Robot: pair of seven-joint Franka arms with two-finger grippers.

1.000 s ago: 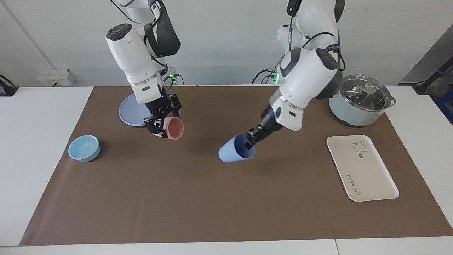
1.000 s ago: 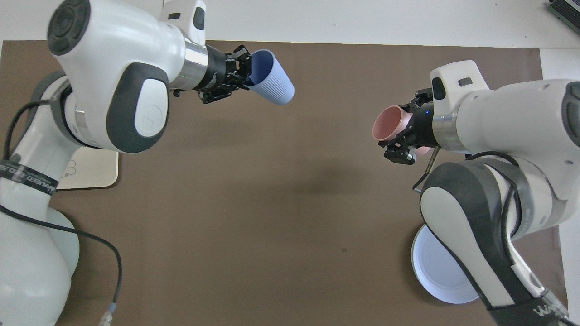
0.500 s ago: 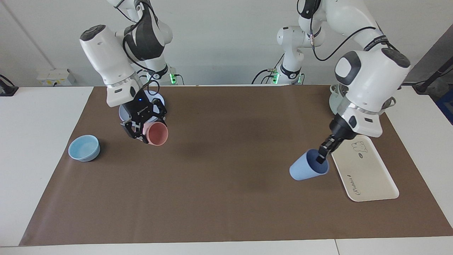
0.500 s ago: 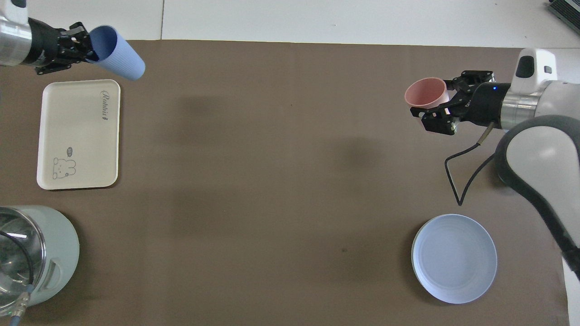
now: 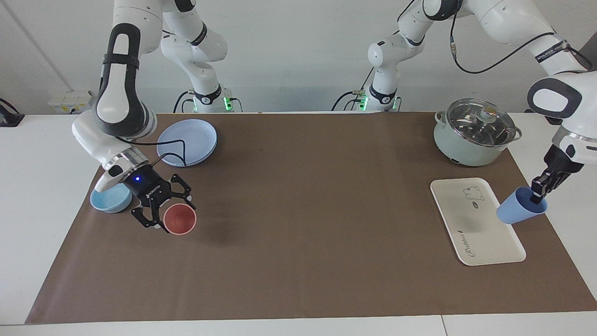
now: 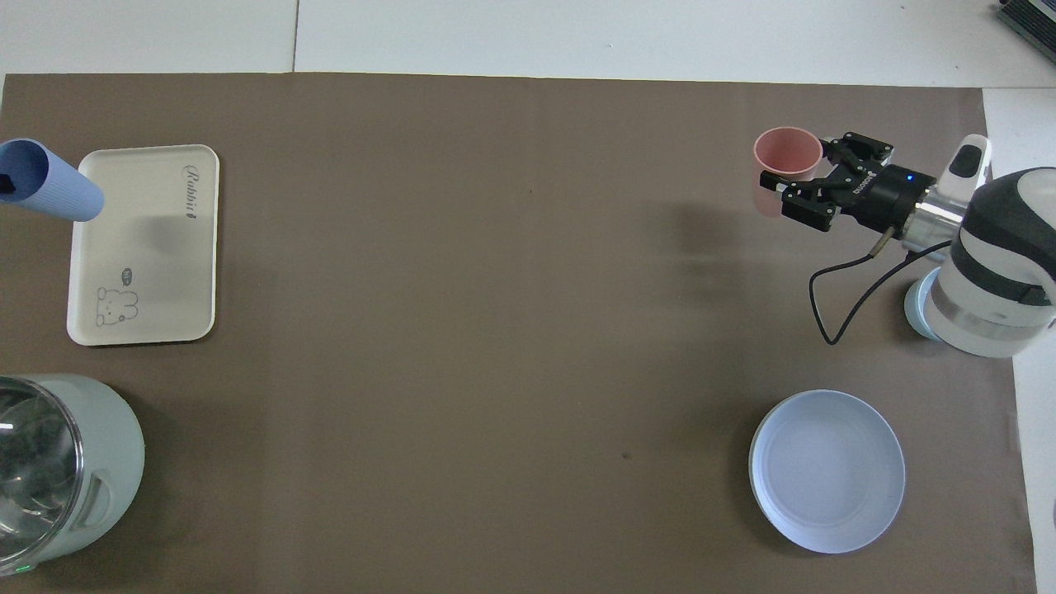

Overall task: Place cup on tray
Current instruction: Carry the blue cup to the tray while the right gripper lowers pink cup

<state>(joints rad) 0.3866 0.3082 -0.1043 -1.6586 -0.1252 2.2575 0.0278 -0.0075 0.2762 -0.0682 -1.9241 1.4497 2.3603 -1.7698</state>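
Fingers of the right gripper [image 5: 164,224] are what we meet first at the right arm's end of the facing view: they are spread wide around the sides of a salmon-pink tumbler [image 5: 179,219], which hangs tipped with its mouth toward the camera, above the brown mat [image 5: 298,261] and just beside the light-blue bowl [image 5: 109,198]. We take the cream tray [image 5: 475,224] as our landmark; that bowl sits well apart from it, at the right arm's end of the table, and the round blue plates [image 5: 187,142] lie nearer to the robots than the tray, also toward the right arm's end. Coming across, we find the tray flat on the mat at the left arm's end, its bear drawing on the end nearer to the robots. A pale green pot [image 5: 475,135] with a glass lid stands near the tray, nearer to the robots than it. Last we reach the left gripper [image 5: 536,195], its fingertips closed on the rim of the periwinkle cup [image 5: 518,212], one of them inside the mouth. We see the cup held in the air, tilted, over the tray's long edge that faces the table's end, not yet resting on the tray; in the overhead view its shadow falls on the tray's surface.
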